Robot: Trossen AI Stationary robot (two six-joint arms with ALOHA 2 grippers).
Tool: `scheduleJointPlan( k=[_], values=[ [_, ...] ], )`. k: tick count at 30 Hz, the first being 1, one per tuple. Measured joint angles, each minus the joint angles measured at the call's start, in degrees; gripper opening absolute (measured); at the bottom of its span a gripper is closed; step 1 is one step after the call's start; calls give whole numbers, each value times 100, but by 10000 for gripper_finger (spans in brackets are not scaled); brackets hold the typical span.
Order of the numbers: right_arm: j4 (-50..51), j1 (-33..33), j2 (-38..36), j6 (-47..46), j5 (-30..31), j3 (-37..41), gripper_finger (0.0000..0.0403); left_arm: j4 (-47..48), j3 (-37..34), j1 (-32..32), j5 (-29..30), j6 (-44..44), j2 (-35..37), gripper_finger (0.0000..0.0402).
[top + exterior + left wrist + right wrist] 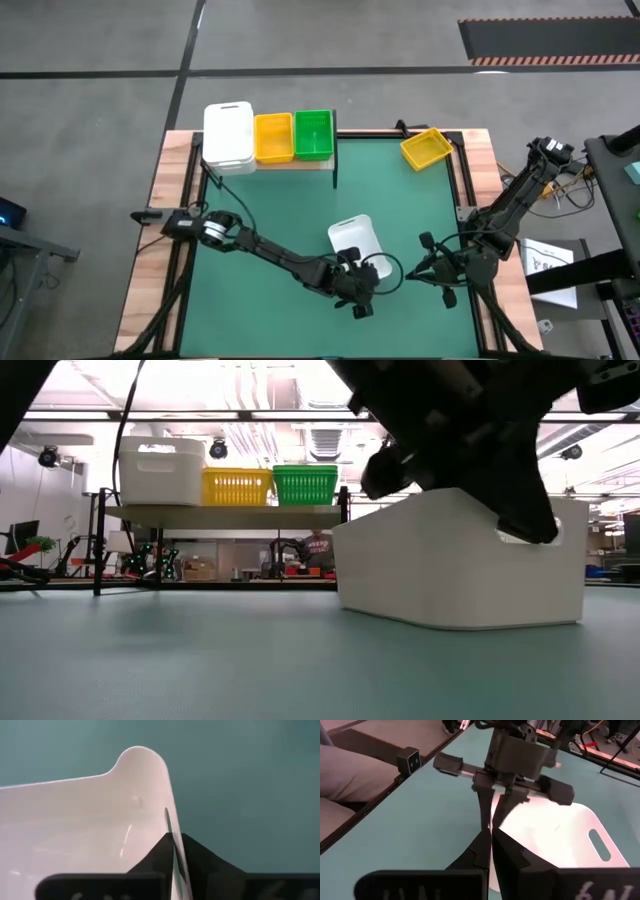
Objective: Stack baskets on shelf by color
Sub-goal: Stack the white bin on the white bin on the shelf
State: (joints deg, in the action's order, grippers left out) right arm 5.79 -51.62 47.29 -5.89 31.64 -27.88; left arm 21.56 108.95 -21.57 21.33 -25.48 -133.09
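White rounded plastic basket (356, 240) sits on the green tabletop (270, 215), well short of the wooden shelf (300, 163). Left hand (358, 290) is clamped on its near short wall, long axis pointing shelfward. Right hand (428, 268) rests closed and empty beside it.

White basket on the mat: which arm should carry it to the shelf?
Left. The left gripper is shut on the white basket's wall; the right gripper waits shut beside it, holding nothing.

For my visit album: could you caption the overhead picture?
Left tool shut on the wall of a white basket mid-table; white, yellow and green baskets wait on the shelf.
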Motion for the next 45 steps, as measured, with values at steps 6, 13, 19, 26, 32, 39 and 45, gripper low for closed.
scheduleJointPlan(
  k=[6, 13, 19, 26, 32, 39, 45],
  values=[
    [78, 0, 0, 15, -1, 0, 9, 452, -11, -100, -82, 666, 368, 1],
    [122, 0, 2, 53, -2, 0, 9, 1361, -9, -560, -173, 1973, 1042, 1],
    [-4, 0, 38, 79, -1, 0, 9, 2585, -57, -940, 436, 2140, 1880, 0],
    [-425, 16, 75, 531, 112, 4, 9, 3597, -297, -1346, 926, 2186, 3022, 0],
    [-854, 105, 76, 991, 201, 4, 9, 4294, -513, -1431, 1181, 2179, 4040, 0],
    [-1521, 308, 76, 1401, 200, 4, 9, 5509, -683, -1339, 1466, 2190, 5182, 0],
    [-1996, 828, 74, 1802, 140, 4, 9, 6031, -935, -1202, 2145, 2479, 6196, 0]
  ],
)
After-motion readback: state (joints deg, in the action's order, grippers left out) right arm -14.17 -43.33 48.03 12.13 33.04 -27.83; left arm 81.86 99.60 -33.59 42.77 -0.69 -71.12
